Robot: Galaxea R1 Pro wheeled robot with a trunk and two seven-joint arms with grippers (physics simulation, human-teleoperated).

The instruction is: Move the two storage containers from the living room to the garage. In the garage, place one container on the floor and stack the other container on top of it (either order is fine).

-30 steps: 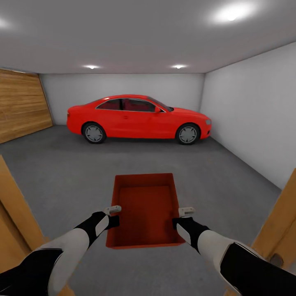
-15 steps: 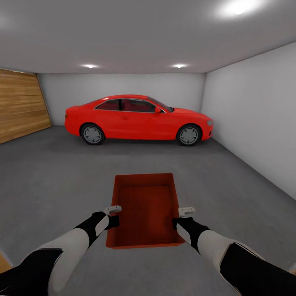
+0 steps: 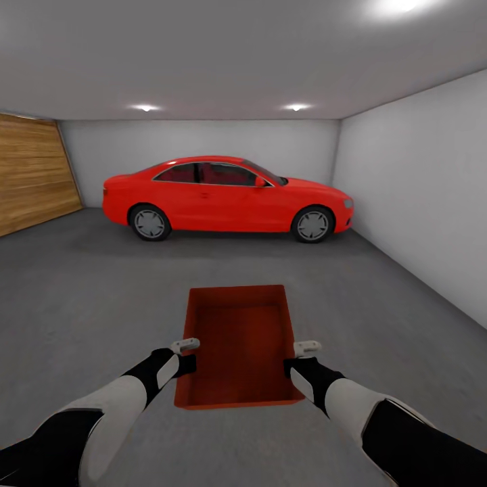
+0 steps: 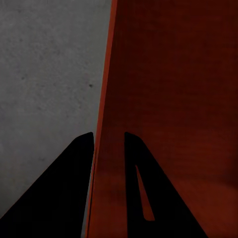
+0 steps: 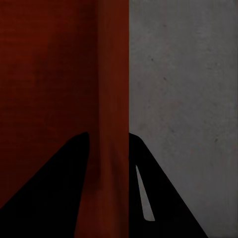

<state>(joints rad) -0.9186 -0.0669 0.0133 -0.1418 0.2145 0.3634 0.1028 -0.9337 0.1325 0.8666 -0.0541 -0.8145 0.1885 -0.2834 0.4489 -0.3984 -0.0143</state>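
Both grippers, left gripper (image 3: 185,346) and right gripper (image 3: 306,348), were closed on the side walls of one storage container (image 3: 238,341), carried above the garage floor (image 3: 81,284); lowering it evenly seemed best.

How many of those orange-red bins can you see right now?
1. The storage container is held between the left gripper and right gripper, above the garage floor. No second is nested inside.

White-walled garage (image 3: 412,176), red car (image 3: 226,198)

Orange-red storage container (image 3: 237,345), mottled dark grey floor (image 3: 88,284), red car (image 3: 226,196), white walls (image 3: 419,182)
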